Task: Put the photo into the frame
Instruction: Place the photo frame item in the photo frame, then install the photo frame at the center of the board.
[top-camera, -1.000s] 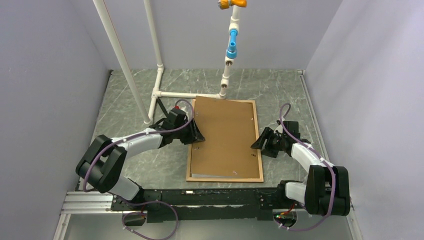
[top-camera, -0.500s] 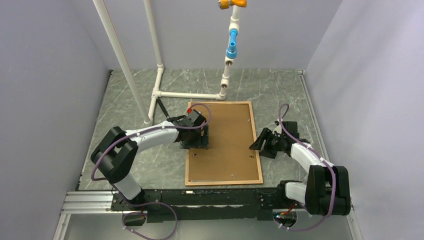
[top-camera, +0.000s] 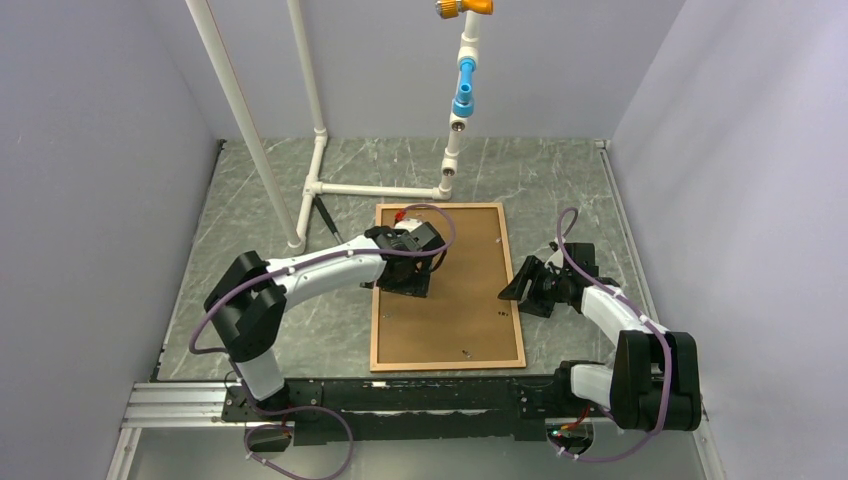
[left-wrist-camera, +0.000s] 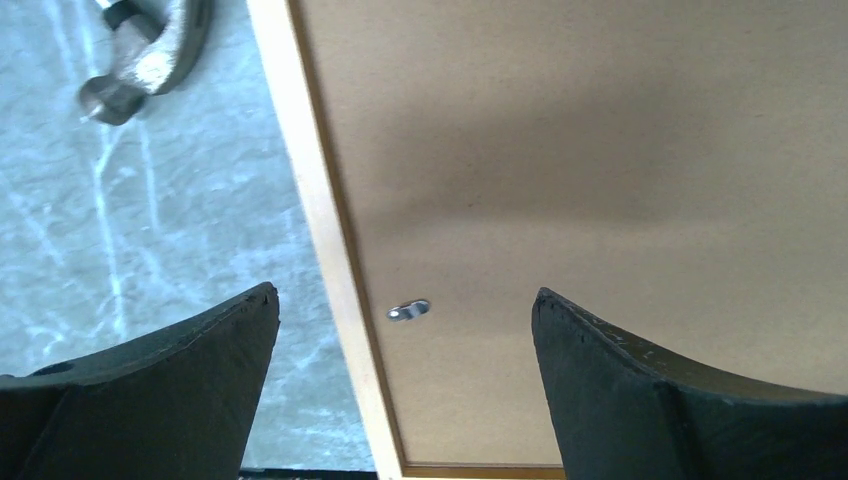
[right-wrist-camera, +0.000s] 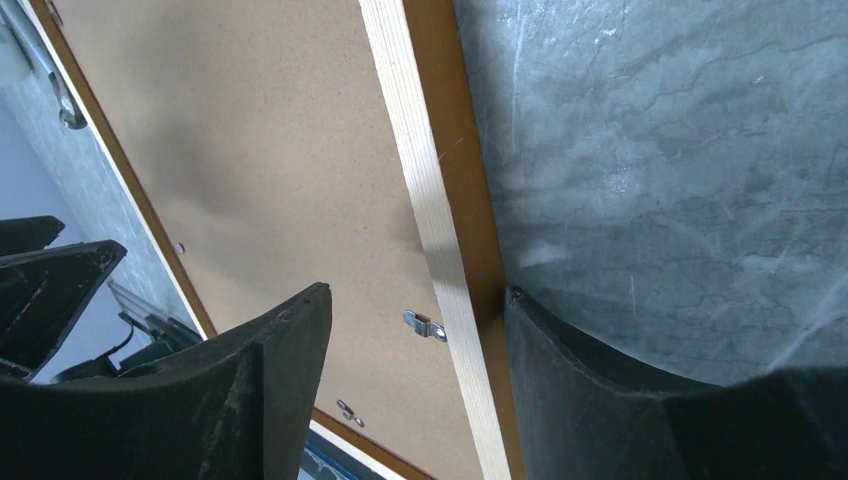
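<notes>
Seen from above, the frame (top-camera: 447, 364) lies back side up on the marbled table (top-camera: 560, 180), its brown backing board (top-camera: 465, 310) filling it. The left gripper (left-wrist-camera: 402, 295) hangs over the board with fingers spread wide and empty, and only its wrist camera shows the small metal clip (left-wrist-camera: 408, 311) and a frame rail between them. The right gripper (right-wrist-camera: 415, 292), also open, straddles the right rail; its own camera alone shows one finger touching the rail's outer edge.
</notes>
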